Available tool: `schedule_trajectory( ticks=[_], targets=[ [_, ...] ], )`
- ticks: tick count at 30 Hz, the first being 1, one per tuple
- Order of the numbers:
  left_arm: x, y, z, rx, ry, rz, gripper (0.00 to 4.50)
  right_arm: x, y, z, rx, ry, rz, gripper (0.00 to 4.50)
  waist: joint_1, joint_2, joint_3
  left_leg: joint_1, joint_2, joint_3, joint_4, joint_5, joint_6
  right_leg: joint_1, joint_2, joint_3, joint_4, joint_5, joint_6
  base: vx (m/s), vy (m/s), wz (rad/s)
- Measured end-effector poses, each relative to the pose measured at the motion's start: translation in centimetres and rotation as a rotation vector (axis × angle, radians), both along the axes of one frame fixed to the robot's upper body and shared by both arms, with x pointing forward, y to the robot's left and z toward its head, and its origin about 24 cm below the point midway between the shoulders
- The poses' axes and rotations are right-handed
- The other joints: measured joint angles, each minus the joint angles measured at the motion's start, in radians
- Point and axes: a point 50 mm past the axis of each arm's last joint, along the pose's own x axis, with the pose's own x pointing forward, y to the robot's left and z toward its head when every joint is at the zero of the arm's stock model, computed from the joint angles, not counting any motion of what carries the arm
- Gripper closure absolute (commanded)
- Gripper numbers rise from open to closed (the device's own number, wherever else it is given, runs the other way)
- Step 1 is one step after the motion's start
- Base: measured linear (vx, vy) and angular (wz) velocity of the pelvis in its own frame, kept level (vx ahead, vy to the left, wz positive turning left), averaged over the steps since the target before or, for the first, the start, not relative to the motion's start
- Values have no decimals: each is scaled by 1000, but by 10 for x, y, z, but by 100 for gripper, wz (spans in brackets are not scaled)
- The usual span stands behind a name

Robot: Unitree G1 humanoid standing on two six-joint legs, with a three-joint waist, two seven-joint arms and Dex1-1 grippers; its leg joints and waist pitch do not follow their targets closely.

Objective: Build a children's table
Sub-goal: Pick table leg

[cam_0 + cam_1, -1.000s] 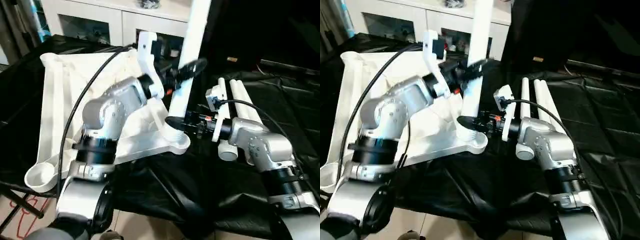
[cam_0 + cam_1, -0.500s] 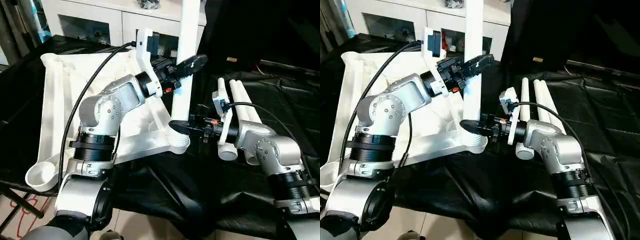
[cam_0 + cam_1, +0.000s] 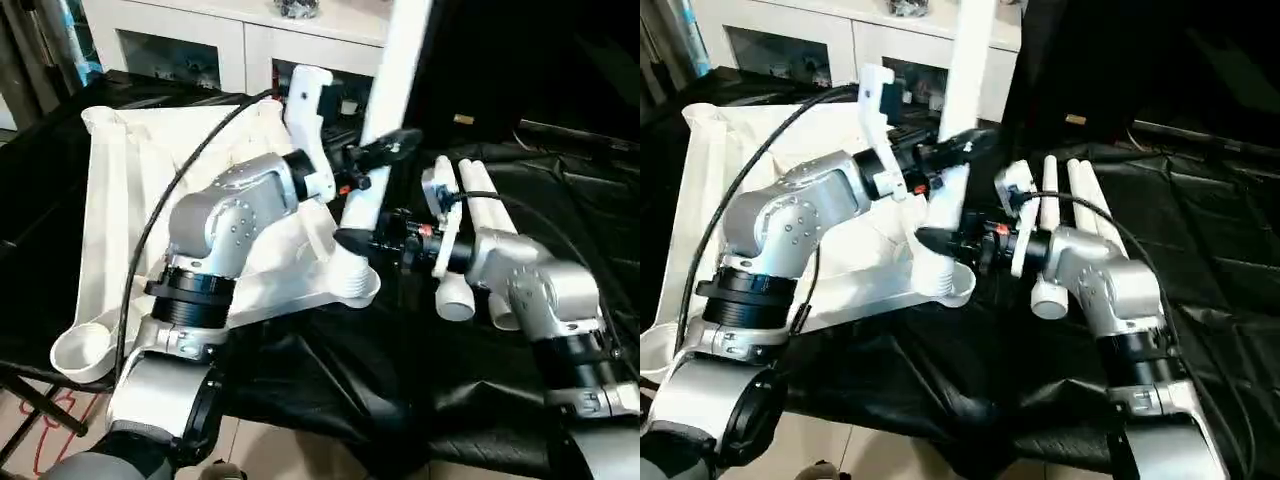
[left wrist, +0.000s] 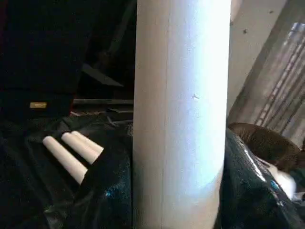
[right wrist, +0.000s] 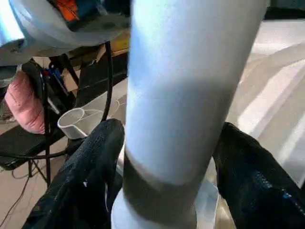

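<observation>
Centre frame: left gripper [image 3: 385, 152] clamped on upright leg [image 3: 378, 140]; right gripper [image 3: 355, 240] straddling its base, grip seemingly loose, unclear.

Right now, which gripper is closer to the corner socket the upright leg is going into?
Right. The right gripper flanks the upright leg just above the corner socket; the left gripper holds the leg higher up.

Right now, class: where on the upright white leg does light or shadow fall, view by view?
Left wrist view: the leg is brightly lit on one side, with a gloss on the black pincer fingers. Right wrist view: a dark shadow band crosses the leg's lower part, just above the socket.
</observation>
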Motion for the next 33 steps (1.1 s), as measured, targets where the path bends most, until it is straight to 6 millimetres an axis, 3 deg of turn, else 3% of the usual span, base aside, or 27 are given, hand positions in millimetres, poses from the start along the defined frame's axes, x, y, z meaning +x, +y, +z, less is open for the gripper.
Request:
schedule_trajectory(
  ticks=[21,33],
  targets=[
    [-9,-3,-1,6,-39,-55,266,-2,6,-8,-17,45,34,143,0,0,0,0,0,0,0,0,0,0,0,0,0,0,0,0,0,0],
    [-9,-3,-1,7,-34,-57,266,-4,9,-7,-10,41,70,246,-1,0,0,0,0,0,0,0,0,0,0,0,0,0,0,0,0,0]
  ],
)
